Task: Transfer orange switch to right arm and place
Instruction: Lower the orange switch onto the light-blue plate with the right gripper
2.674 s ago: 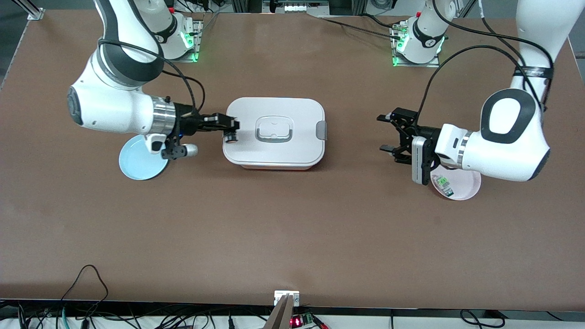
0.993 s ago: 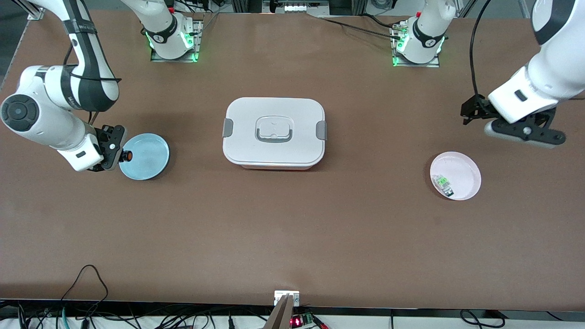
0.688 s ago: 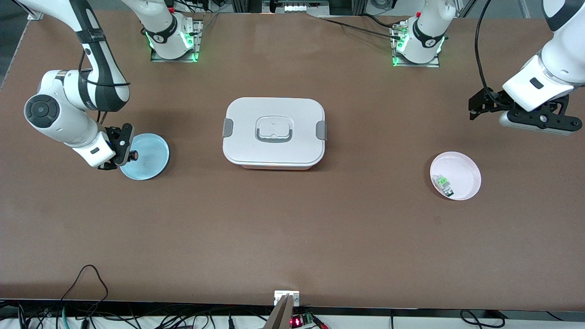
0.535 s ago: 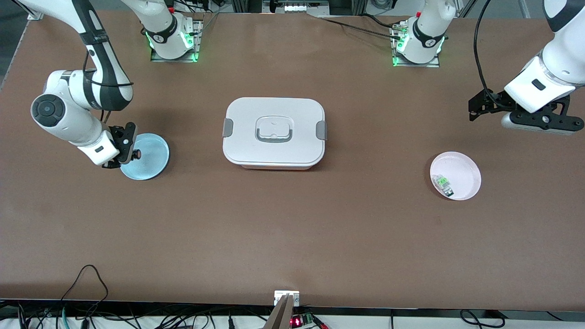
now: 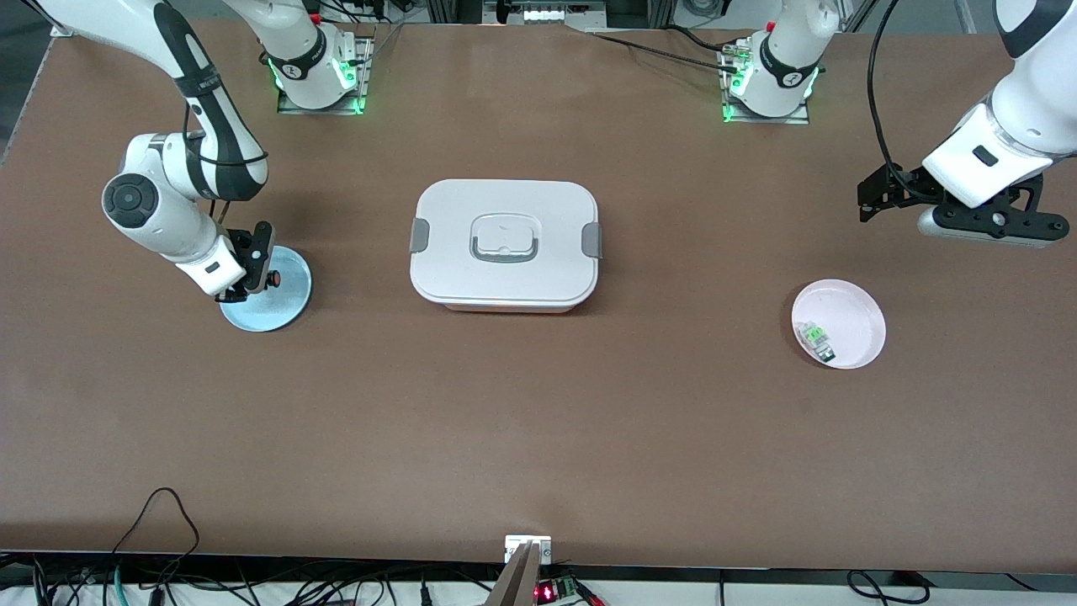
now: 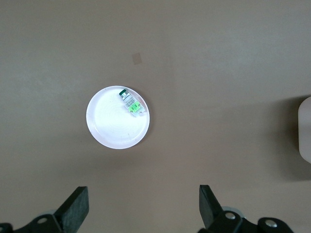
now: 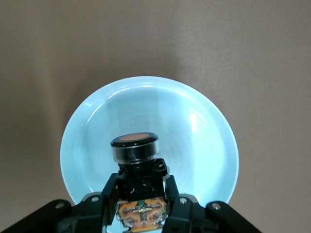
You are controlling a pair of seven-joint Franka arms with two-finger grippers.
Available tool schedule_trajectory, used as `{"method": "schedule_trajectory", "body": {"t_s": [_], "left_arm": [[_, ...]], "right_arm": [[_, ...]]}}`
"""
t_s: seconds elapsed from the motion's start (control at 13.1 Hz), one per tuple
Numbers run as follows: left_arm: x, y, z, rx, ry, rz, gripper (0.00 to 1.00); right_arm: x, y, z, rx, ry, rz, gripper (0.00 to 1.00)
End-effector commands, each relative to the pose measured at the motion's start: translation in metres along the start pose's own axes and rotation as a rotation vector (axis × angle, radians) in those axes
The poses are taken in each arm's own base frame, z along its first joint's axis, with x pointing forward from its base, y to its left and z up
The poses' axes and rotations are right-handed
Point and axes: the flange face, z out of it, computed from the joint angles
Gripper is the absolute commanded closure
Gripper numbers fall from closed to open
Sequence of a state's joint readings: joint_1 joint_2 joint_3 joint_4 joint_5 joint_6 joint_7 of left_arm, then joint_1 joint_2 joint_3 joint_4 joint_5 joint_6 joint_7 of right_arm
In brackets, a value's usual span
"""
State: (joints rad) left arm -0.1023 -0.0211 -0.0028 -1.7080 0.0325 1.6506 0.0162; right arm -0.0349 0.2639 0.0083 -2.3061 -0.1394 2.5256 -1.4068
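Orange switch [image 7: 135,154] gripper-held [image 7: 141,191] over blue plate [image 7: 204,145]

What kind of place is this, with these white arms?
Probably a robotics lab: two robot arms bolted to a brown table, loose cables along its edge, and test props like a blue plate and white box.

tabletop [image 5: 538,421]: brown, matte, evenly lit, spans nearly the whole front view | camera-side edge: tangled black cables [image 5: 160,581], small white bracket [image 5: 527,547] | top edge: metal framing, green lights at two base plates
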Motion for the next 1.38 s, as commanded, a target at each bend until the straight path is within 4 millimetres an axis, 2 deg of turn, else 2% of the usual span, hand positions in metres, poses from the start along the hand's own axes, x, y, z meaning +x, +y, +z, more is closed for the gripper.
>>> {"method": "schedule_trajectory", "body": {"t_s": [0.0, 0.38, 0.76, 0.84, 0.99, 1.15, 1.3], "left_arm": [[-0.005, -0.001, -0.005, -0.014, -0.002, -0.014, 0.00], [-0.003, 0.001, -0.007, -0.014, 0.003, -0.012, 0.00], [-0.003, 0.001, -0.008, -0.013, 0.004, -0.014, 0.00], [-0.003, 0.001, -0.008, -0.012, 0.004, -0.014, 0.00], [-0.003, 0.001, -0.008, -0.014, 0.004, -0.012, 0.00], [-0.003, 0.001, -0.008, -0.014, 0.004, -0.012, 0.00], [-0.003, 0.001, -0.008, -0.014, 0.004, -0.012, 0.00]], "right_arm": [[-0.001, -0.002, 0.010, -0.008, 0.001, -0.023, 0.76], [-0.016, -0.009, 0.042, -0.021, 0.017, -0.043, 0.76], [-0.020, -0.010, 0.045, -0.015, 0.018, -0.043, 0.75], [-0.020, -0.010, 0.044, -0.016, 0.017, -0.044, 0.69], [-0.021, -0.008, 0.036, -0.025, 0.021, -0.015, 0.00], [-0.020, -0.007, 0.024, 0.000, 0.014, 0.067, 0.00], [-0.003, 0.001, 0.006, -0.002, 0.019, 0.114, 0.00]]}}
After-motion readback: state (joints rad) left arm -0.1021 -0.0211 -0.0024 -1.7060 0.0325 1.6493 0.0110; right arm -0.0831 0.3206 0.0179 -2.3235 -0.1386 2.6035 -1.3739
